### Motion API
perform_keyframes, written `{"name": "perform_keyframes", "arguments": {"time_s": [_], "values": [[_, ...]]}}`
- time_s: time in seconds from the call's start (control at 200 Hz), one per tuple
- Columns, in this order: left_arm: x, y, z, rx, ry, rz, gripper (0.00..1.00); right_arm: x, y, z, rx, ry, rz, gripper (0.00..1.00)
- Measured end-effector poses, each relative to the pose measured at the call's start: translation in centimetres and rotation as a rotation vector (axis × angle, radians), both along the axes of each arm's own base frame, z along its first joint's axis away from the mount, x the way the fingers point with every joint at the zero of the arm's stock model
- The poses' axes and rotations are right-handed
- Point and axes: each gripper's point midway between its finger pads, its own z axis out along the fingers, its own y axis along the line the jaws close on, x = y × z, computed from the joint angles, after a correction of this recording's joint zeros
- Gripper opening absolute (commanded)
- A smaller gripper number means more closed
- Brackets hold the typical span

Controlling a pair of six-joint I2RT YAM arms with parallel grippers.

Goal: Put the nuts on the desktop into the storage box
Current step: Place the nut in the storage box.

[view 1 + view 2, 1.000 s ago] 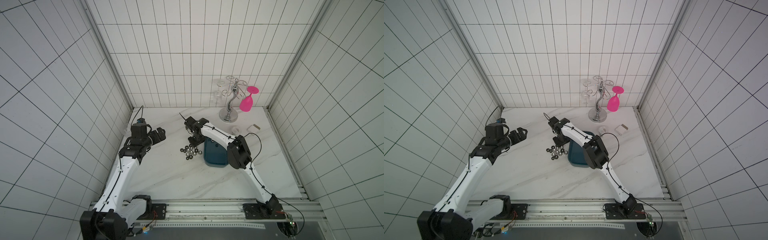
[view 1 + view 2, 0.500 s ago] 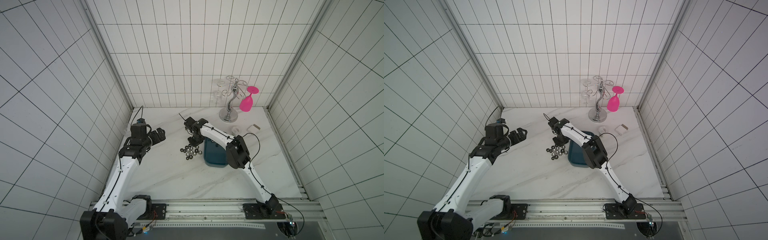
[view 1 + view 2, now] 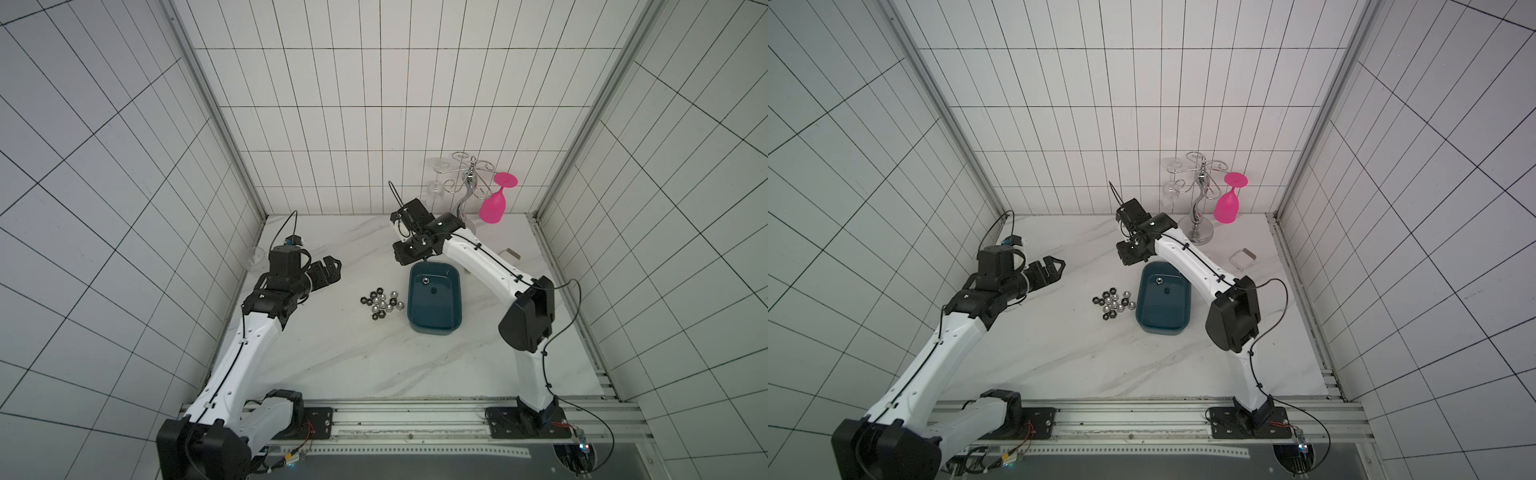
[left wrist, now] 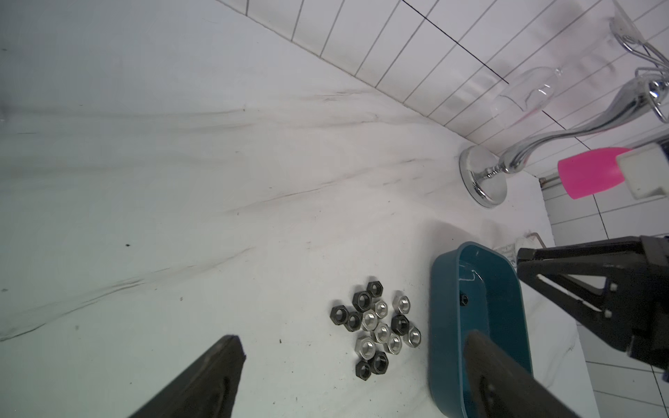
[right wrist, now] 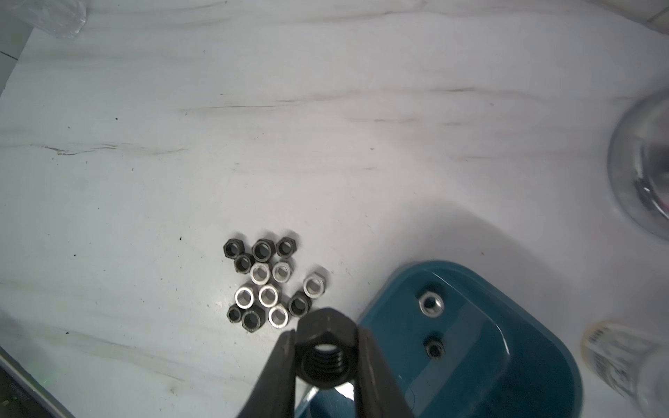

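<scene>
Now our right end effector [image 5: 324, 338] is up off the worktop [image 5: 325, 144] with one black nut [image 5: 323, 360] pinched tight. A moment ago it was down at the pile of nuts [image 5: 268, 286]. It hangs by the far end of the storage box [image 5: 525, 362], where two nuts already lie, so next we drop it in. Our left end effector [image 3: 1054, 268] waits wide open, empty.
</scene>
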Motion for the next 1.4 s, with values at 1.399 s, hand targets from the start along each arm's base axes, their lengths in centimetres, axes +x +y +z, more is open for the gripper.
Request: {"name": "perform_keyframes", "arguments": {"time_s": [1.399], "values": [[3.4, -5.2, -2.2, -0.002, 0.049, -0.079, 0.98, 3.5, -11.8, -15.6, -0.216, 0.292, -0.235, 0.36]]}}
